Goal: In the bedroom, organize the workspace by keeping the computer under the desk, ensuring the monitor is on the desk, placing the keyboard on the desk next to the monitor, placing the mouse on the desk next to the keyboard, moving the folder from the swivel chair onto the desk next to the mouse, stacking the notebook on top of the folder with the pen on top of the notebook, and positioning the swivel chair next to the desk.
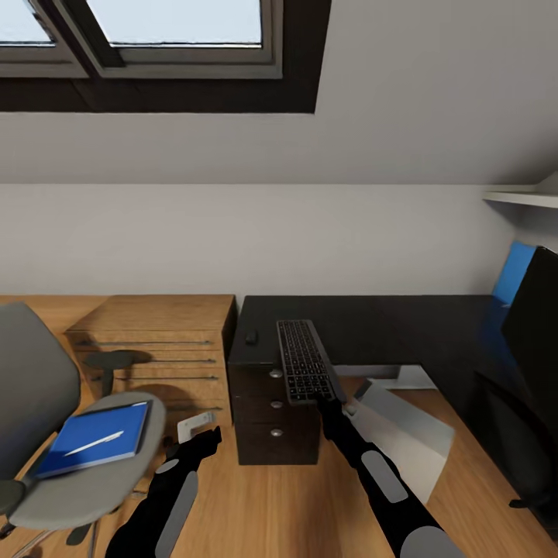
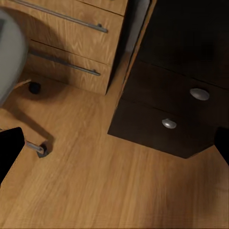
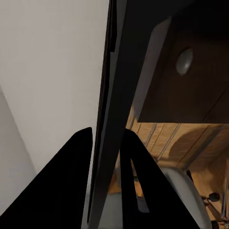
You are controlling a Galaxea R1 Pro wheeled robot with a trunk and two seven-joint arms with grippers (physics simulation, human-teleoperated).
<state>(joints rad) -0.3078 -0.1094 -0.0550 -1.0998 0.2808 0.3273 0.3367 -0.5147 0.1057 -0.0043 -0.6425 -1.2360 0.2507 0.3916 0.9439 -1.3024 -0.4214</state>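
Observation:
My right gripper is shut on the near end of the keyboard, holding it above the drawer end of the black desk. In the right wrist view its fingers clamp the keyboard's thin edge. The small black mouse rests on the desk's left corner. At the right edge stands the monitor. The light grey computer sits on the floor in front of the desk. The swivel chair at the left carries the blue folder, with the white pen on it. My left gripper hangs open above the floor. The notebook is out of view.
A wooden chest of drawers stands between the chair and the desk's black drawer unit. The left wrist view looks down at wooden floor, the drawer unit's silver knobs and a chair castor. A white wall and window lie beyond.

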